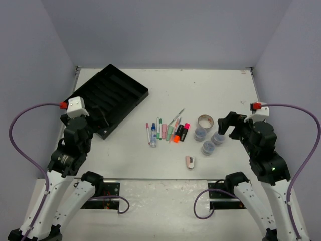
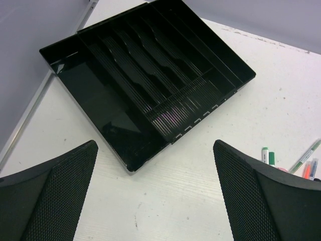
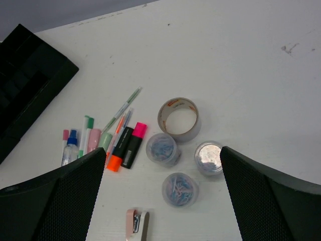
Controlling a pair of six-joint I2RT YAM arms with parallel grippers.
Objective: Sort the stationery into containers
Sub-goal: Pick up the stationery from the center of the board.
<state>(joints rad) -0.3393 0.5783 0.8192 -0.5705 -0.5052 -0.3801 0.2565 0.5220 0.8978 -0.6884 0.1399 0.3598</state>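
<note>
A strip of bare table [image 1: 135, 123] separates the black tray [image 1: 120, 93] from the close-packed row of pens and markers [image 1: 165, 131]. At right, three jars [image 1: 207, 147] and the tape ring [image 1: 205, 121] crowd together with narrow gaps. The stapler-like piece [image 1: 190, 161] lies apart, open on all sides.

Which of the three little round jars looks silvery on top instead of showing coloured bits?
The jar farthest right: its top gleams silver, while the jar by the highlighters and the jar nearest the stapler show blue and pink bits.
</note>
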